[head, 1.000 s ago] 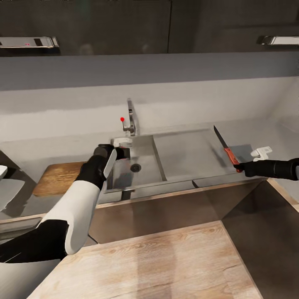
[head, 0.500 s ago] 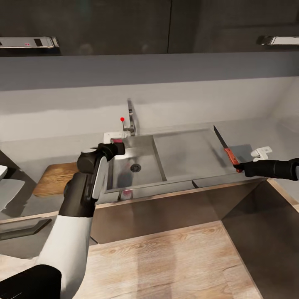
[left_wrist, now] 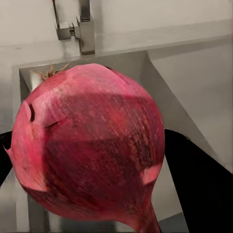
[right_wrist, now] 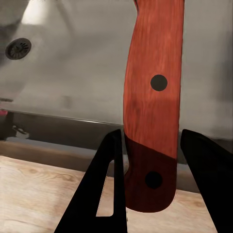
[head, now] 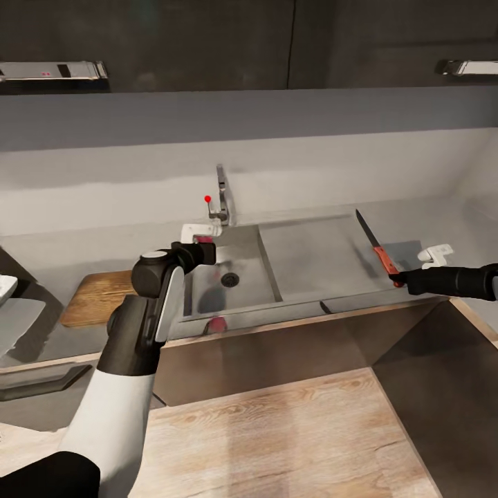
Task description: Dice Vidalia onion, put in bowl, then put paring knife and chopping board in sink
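At the far left edge a white bowl point(head: 5, 285) just pokes into sight on the grey countertop point(head: 83, 238), and beside it to the right lies the brown chopping board point(head: 97, 297), partly behind the left arm. That arm reaches up over the left rim of the sink point(head: 266, 280), and its left gripper point(head: 200, 242) holds the Vidalia onion point(left_wrist: 90, 150): from the left wrist the pinkish-red bulb sits between the two dark fingers point(left_wrist: 199, 189), the jaws spread about as wide as the bulb and closed against it. It hangs above the basin, near the tap point(head: 221, 197) with its red knob, clear of the drain point(head: 229, 279) below. A pink reflection shows on the steel front lip. Further right is the flat drainboard, and over its right end the right gripper point(right_wrist: 148, 160) grips the paring knife point(head: 377, 245) by the end of its red-orange handle point(right_wrist: 153, 97), jaws narrow and pinched on the wood. The dark blade points away toward the back wall, raised over the steel.
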You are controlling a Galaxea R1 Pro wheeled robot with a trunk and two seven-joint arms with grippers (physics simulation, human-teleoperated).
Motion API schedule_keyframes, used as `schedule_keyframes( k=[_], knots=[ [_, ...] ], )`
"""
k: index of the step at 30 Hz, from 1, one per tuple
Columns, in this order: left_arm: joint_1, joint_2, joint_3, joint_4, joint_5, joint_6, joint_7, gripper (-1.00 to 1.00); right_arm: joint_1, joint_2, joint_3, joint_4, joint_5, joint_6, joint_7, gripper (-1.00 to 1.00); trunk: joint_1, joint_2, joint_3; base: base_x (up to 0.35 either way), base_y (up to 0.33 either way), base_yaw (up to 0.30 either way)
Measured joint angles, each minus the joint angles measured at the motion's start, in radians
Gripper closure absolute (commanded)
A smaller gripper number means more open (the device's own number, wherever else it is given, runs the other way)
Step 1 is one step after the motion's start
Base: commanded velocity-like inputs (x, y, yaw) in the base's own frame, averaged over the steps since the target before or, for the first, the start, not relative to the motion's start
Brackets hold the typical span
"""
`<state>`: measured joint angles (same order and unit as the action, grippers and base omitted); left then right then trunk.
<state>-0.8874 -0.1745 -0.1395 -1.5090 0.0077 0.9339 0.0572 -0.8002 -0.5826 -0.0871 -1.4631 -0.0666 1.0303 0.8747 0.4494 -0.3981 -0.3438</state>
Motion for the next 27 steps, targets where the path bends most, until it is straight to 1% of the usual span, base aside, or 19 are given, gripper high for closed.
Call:
schedule_keyframes(
  k=[2,6,8,10,11,12,13,14,15,17,21,23,25,26,27],
  knots=[
    [0.001,0.000,-0.004,-0.001,0.000,0.000,-0.002,1.00,0.000,0.000,0.000,0.000,0.000,0.000,0.000,1.00,0.000,0.000,0.000,0.000,0.287,0.000],
    [0.002,0.000,-0.023,-0.016,0.005,0.003,-0.006,1.00,0.000,0.000,-0.003,0.000,0.001,-0.001,-0.002,1.00,0.000,0.000,0.000,0.000,0.229,0.057],
    [0.002,0.000,-0.028,-0.016,0.036,0.015,-0.007,1.00,0.000,0.001,-0.005,0.000,0.002,-0.002,-0.004,1.00,0.000,0.000,-0.001,0.000,0.082,0.177],
    [0.009,0.000,-0.030,-0.013,0.112,0.048,-0.007,1.00,0.000,0.001,-0.007,0.000,0.000,-0.001,-0.003,1.00,0.000,0.000,-0.002,0.000,0.032,0.119],
    [0.013,0.000,-0.030,-0.013,0.130,0.053,-0.007,1.00,0.000,0.001,-0.008,0.000,-0.001,-0.001,-0.002,1.00,0.000,0.000,-0.002,0.000,0.018,0.067],
    [0.021,0.000,-0.031,-0.013,0.171,0.059,-0.008,1.00,0.000,0.001,-0.008,0.000,-0.003,0.000,-0.001,1.00,0.000,0.000,-0.003,0.000,0.005,0.018],
    [0.040,0.000,-0.031,-0.012,0.249,0.065,-0.008,1.00,0.000,0.001,-0.009,0.000,-0.005,0.000,0.004,1.00,0.000,0.000,-0.003,0.000,0.004,0.014],
    [0.045,0.000,-0.031,-0.010,0.247,0.066,-0.008,1.00,0.000,0.002,-0.009,0.000,-0.006,0.000,0.005,1.00,0.000,0.000,-0.003,0.000,0.002,0.016],
    [0.055,0.000,-0.032,-0.009,0.256,0.065,-0.007,1.00,0.000,0.002,-0.009,0.000,-0.006,0.000,0.005,1.00,0.000,0.000,-0.003,0.000,0.002,0.036],
    [0.067,0.000,-0.034,-0.008,0.264,0.062,-0.007,1.00,0.000,0.003,-0.009,0.000,-0.007,0.000,0.006,1.00,0.000,0.000,-0.003,0.000,0.001,0.128],
    [0.080,0.000,-0.039,-0.003,0.270,0.057,-0.007,1.00,0.000,0.008,-0.008,0.000,-0.007,0.000,0.007,1.00,0.000,0.000,-0.003,0.000,0.000,0.227],
    [0.094,0.000,-0.050,0.028,0.273,0.051,-0.008,1.00,0.000,0.011,-0.006,0.000,-0.007,-0.001,0.008,1.00,0.000,0.000,-0.003,0.000,0.000,0.254],
    [0.097,0.000,-0.055,0.041,0.272,0.036,-0.008,1.00,0.000,0.014,-0.006,0.000,-0.007,-0.002,0.008,1.00,0.000,0.000,-0.003,0.000,0.000,0.185],
    [0.100,0.000,-0.058,0.045,0.271,0.011,-0.007,1.00,0.000,0.023,-0.006,0.000,-0.008,-0.002,0.008,1.00,0.000,0.000,-0.003,0.000,0.000,0.073],
    [0.101,0.000,-0.060,0.047,0.270,-0.023,-0.006,1.00,0.000,0.039,-0.006,0.000,-0.009,-0.002,0.008,1.00,0.000,0.000,-0.003,0.000,0.000,0.058]
  ],
)
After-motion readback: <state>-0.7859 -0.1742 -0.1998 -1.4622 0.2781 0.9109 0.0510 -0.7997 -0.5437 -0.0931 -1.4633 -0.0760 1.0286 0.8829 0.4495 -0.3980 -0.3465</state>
